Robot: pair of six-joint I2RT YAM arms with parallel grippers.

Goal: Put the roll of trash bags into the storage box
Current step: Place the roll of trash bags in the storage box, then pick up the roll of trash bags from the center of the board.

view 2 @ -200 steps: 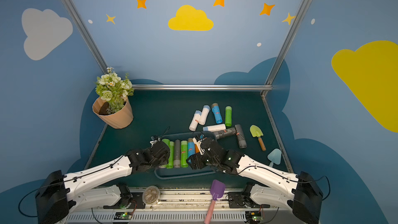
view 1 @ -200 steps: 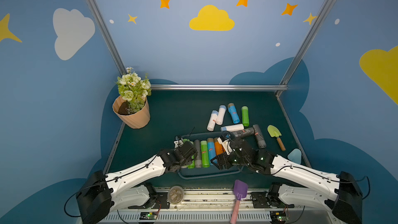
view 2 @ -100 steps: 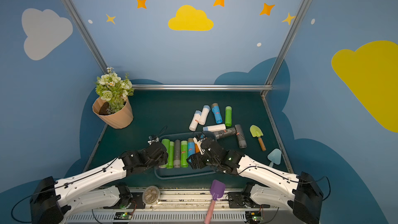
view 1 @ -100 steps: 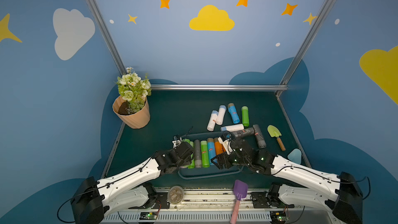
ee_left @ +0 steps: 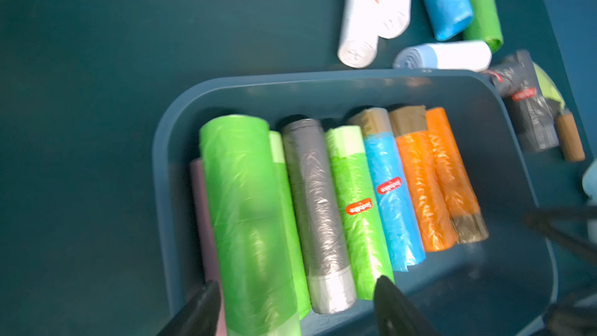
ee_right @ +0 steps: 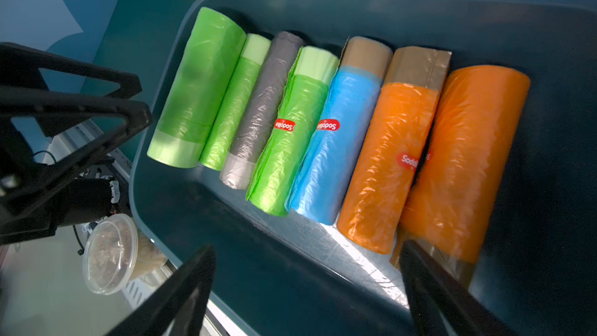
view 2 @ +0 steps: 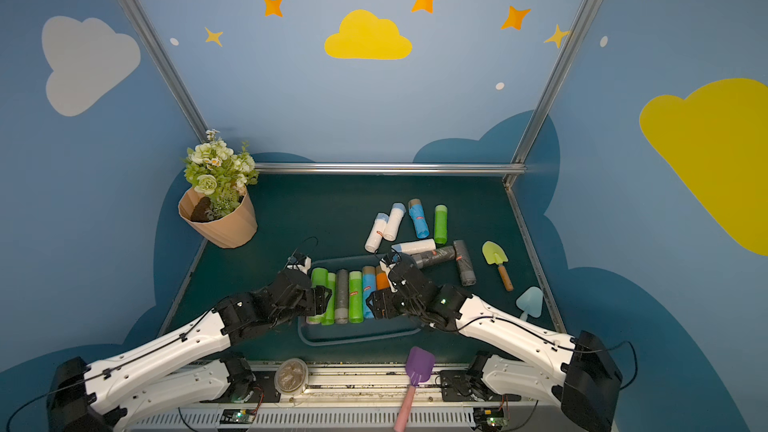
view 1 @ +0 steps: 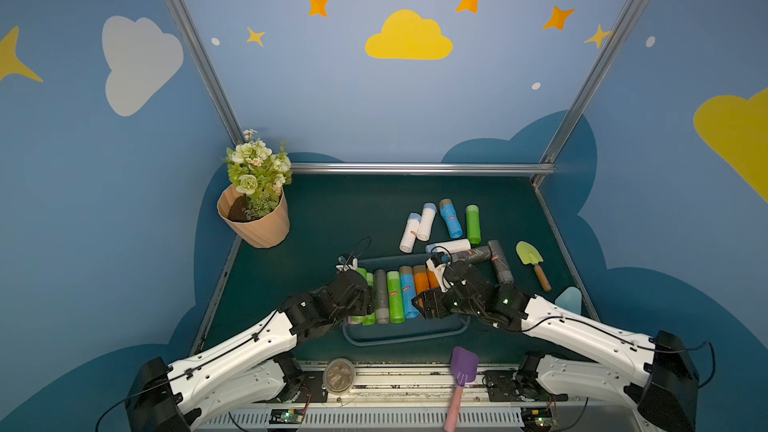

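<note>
The dark blue-teal storage box point(view 1: 403, 340) point(ee_left: 160, 156) holds several rolls side by side: green, grey, blue, orange. A thick green roll of trash bags point(ee_left: 245, 205) point(ee_right: 200, 85) lies at its left end, resting on a mauve roll and a thinner green one. My left gripper point(ee_left: 295, 286) point(view 1: 363, 303) is open, its fingers straddling the near end of that roll with a gap at one side. Over the box's right part, by the orange rolls point(ee_right: 420, 156), my right gripper point(ee_right: 307, 250) point(view 1: 424, 305) is open and holds nothing.
Loose rolls lie behind the box: white point(view 1: 419, 226), blue point(view 1: 451, 218), green point(view 1: 473, 224), dark grey point(view 1: 498, 261). A flower pot point(view 1: 255, 222) stands at the back left. A green trowel point(view 1: 532, 261), a purple spade point(view 1: 461, 371) and a clear tub point(view 1: 339, 375) lie nearby.
The left gripper's jaws have spread wider, letting go of the thick green roll, which now rests in the box. The right arm has moved slightly.
</note>
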